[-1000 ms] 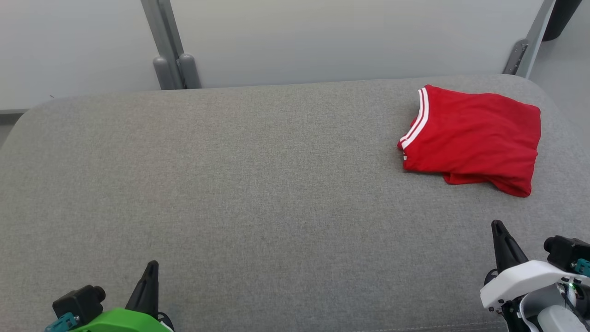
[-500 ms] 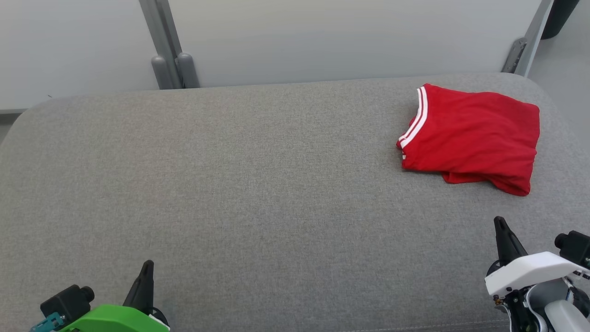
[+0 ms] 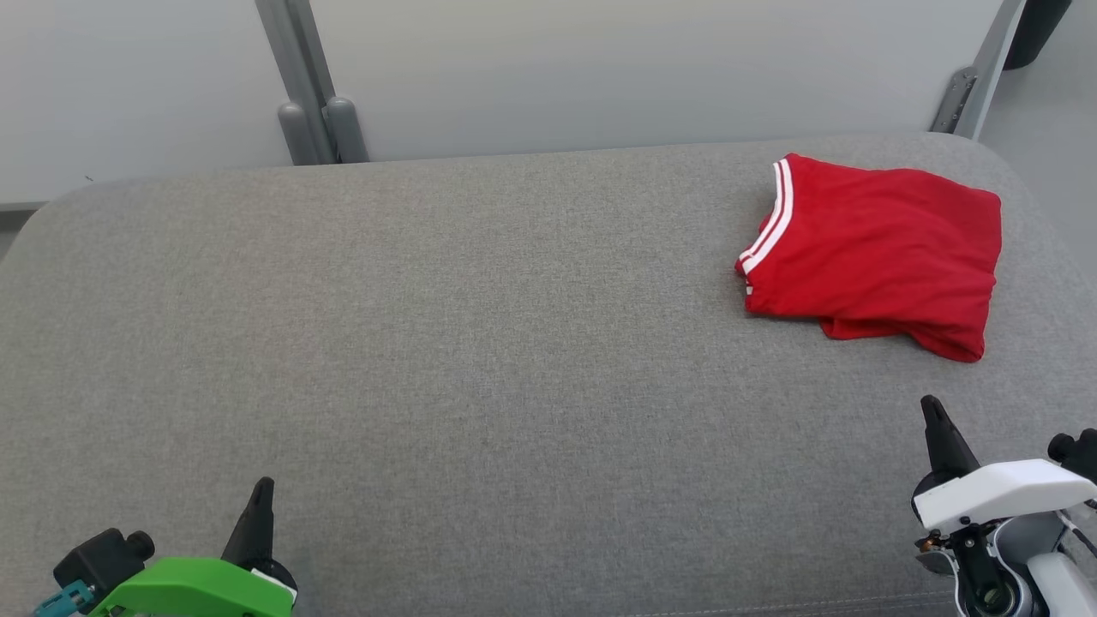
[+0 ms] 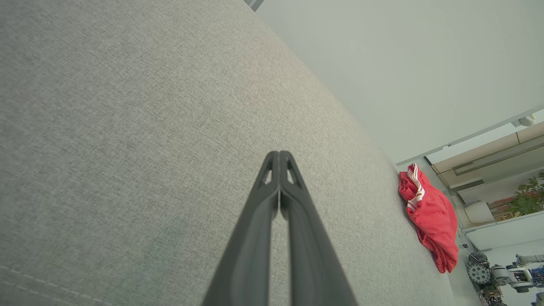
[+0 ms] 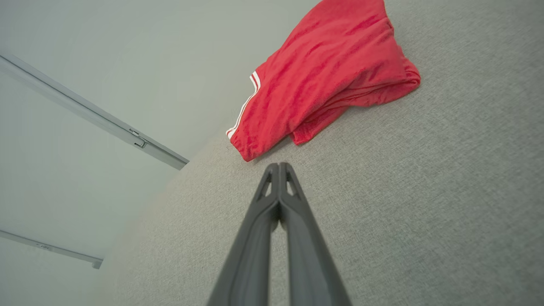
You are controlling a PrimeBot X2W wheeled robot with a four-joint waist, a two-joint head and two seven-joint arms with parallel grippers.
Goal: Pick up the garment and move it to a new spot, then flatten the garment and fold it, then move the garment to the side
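The garment (image 3: 878, 253) is red with white stripes along one edge, folded into a rough rectangle at the far right of the grey cushioned surface (image 3: 480, 360). It also shows small at the right in the left wrist view (image 4: 429, 216) and near the top in the right wrist view (image 5: 323, 80). My left gripper (image 3: 261, 488) sits at the lower left, far from the cloth, shut and empty, fingertips together in its wrist view (image 4: 279, 154). My right gripper (image 3: 930, 404) sits at the lower right, a short way in front of the garment, shut with nothing held (image 5: 279, 165).
A pale wall runs behind the surface, with a grey post and two grey cylinders (image 3: 321, 128) at the back left and a metal bracket (image 3: 956, 98) at the back right. The surface's rounded right edge lies just beyond the garment.
Both grippers have stayed almost still near the bottom corners of the head view. The view itself has shifted slightly; the garment lies as before.
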